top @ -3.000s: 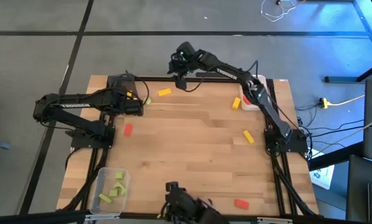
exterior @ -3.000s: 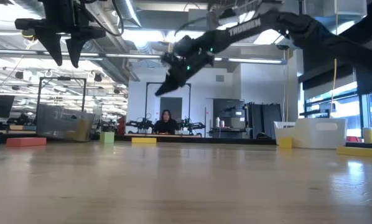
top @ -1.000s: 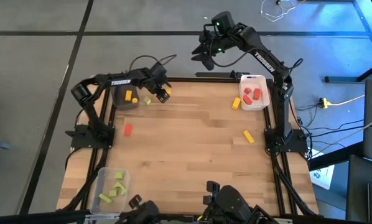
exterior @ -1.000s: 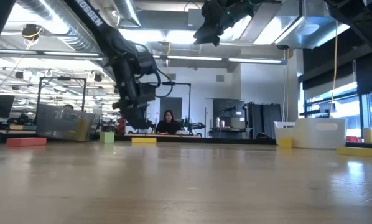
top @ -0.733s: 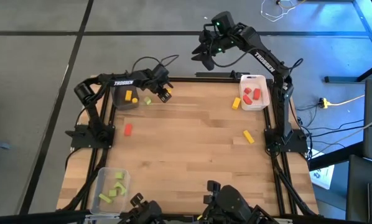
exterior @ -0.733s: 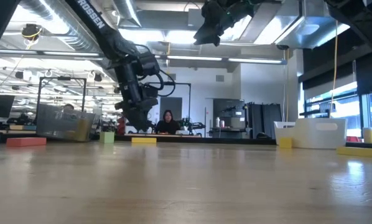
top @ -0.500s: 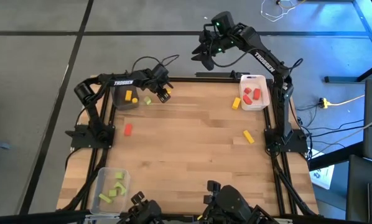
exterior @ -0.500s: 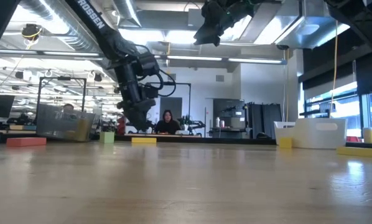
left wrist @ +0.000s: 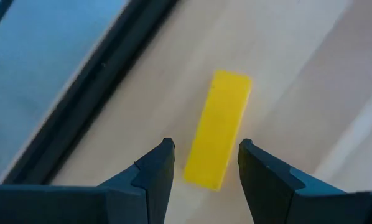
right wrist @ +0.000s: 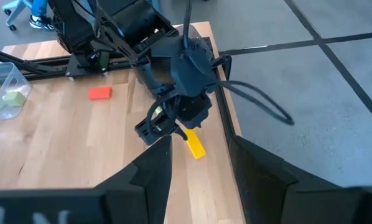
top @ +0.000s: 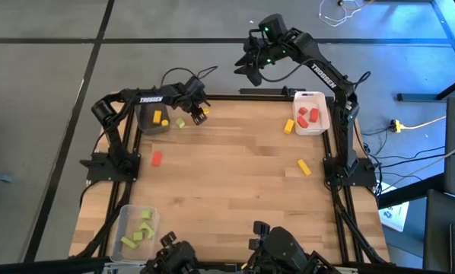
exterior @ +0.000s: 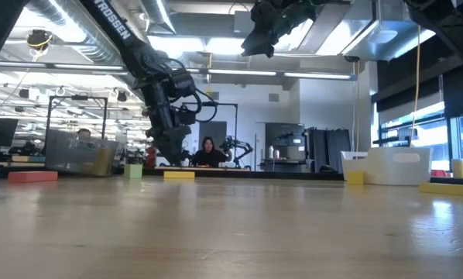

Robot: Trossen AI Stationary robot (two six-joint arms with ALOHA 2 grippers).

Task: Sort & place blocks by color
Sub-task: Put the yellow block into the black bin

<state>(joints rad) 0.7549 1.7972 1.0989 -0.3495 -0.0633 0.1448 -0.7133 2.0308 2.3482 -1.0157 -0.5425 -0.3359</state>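
A yellow block (left wrist: 218,127), a short bar, lies flat on the wood near the table's far edge (top: 202,116). My left gripper (left wrist: 204,163) slants down over it, open. Its fingers stand on either side of the bar's near end, with a gap showing on both sides. In the low view the left gripper (exterior: 169,155) hangs just above the bar (exterior: 179,175). My right gripper (top: 246,70) is raised high beyond the far edge. It is open with nothing between its fingers (right wrist: 198,168).
A dark grey tray (top: 147,125) at the far left holds a yellow block (top: 158,118), with a green block (top: 180,122) beside it. A white tray (top: 313,95) holds red blocks. Loose on the wood: yellow blocks (top: 289,126) (top: 303,167) and a red one (top: 157,158). A clear tray (top: 125,217) holds green blocks.
My left gripper has turned and come down and across over the yellow bar and has stayed open. The bar has not moved.
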